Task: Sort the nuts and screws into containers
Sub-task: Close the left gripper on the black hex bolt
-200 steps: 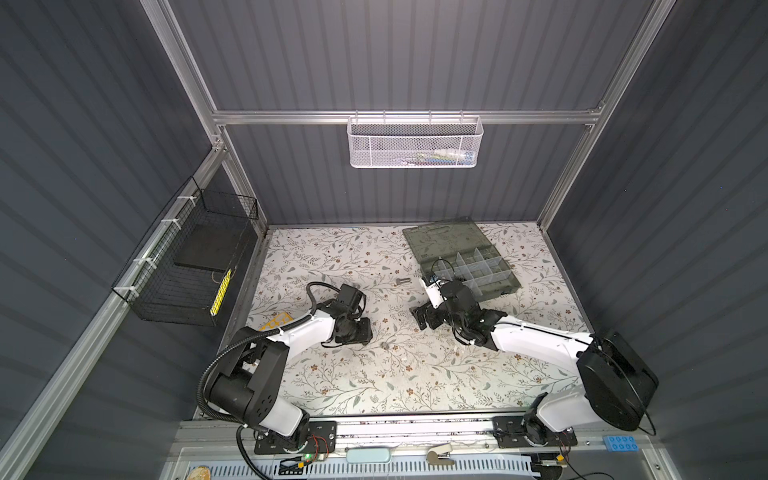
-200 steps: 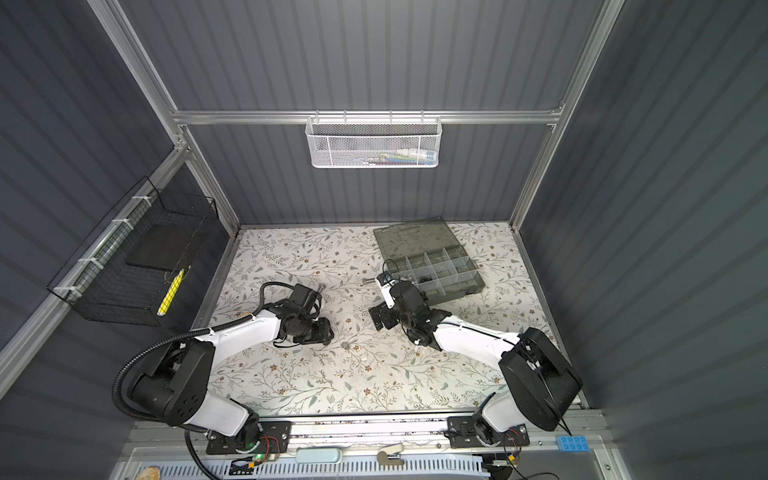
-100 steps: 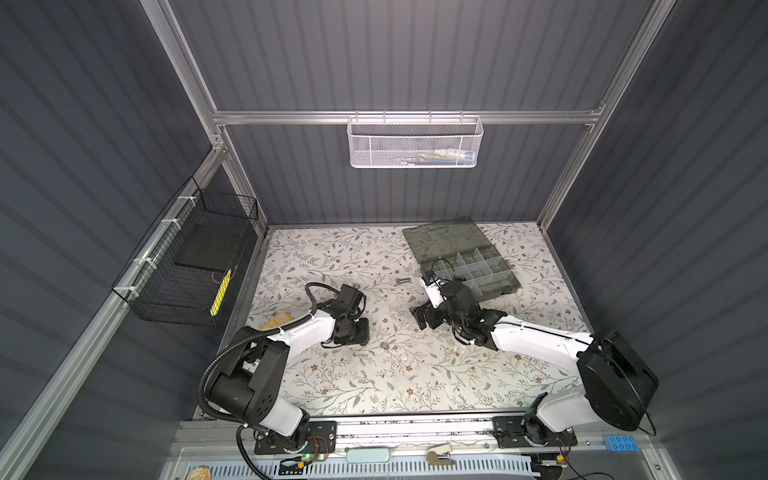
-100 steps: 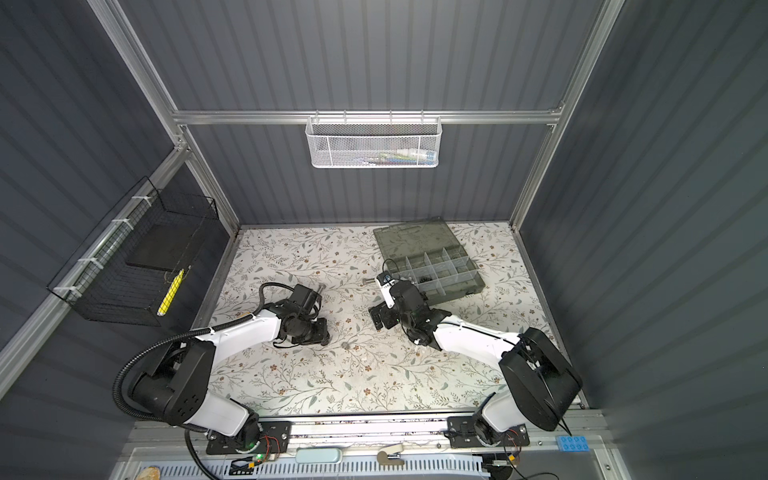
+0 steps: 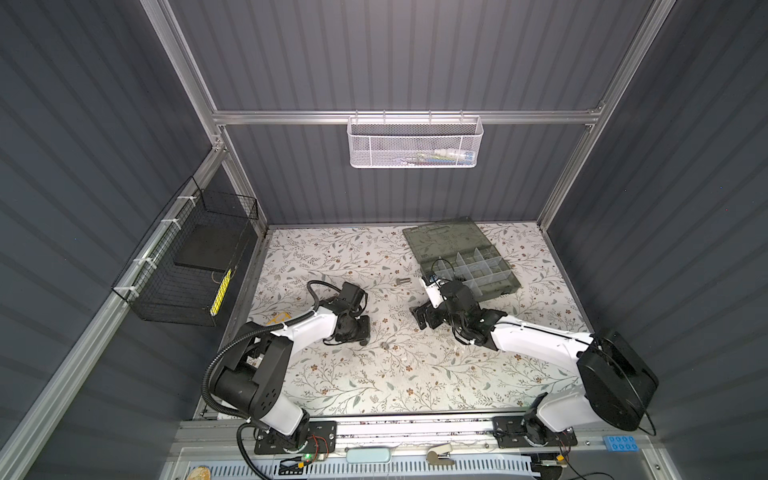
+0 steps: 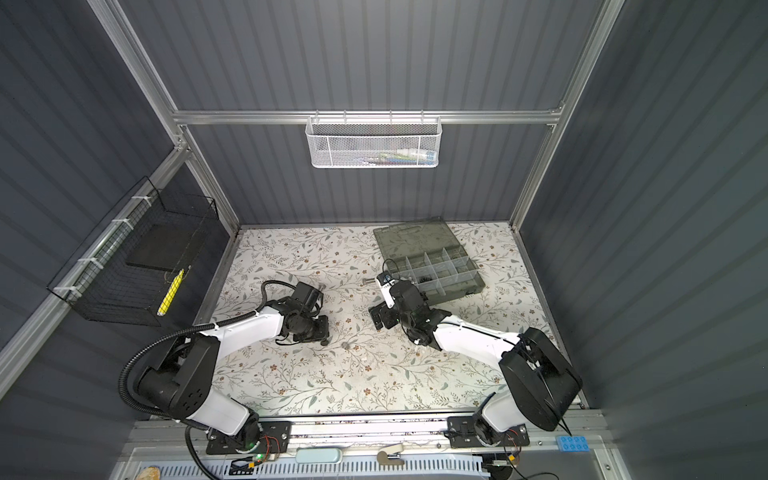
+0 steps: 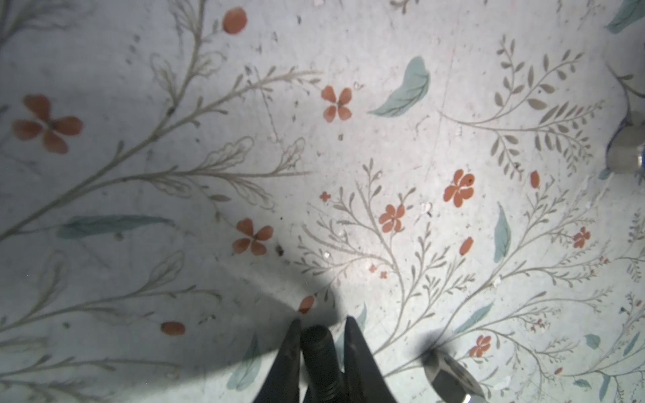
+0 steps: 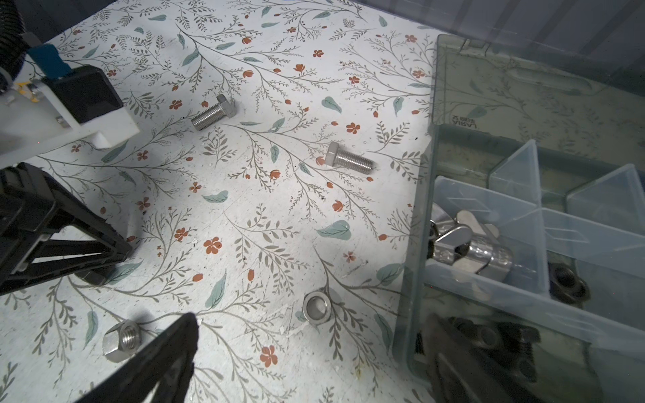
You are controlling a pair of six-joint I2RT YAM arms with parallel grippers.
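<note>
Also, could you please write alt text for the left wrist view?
The left gripper is closing on a black screw between its two dark fingers, over a white floral mat. A silver nut lies on the mat nearby, partly cut off by the frame.

We see a black screw between the part-open fingers of the left gripper. A silver screw lies on its side, and a second silver screw lies on its side nearer the case. A silver hex nut shows its threaded hole. A silver ring-shaped nut lies flat just beside the case. The grey-green case is open, lid laid back. Its compartments hold silver wing-shaped pieces and, next door, black nuts.
</note>
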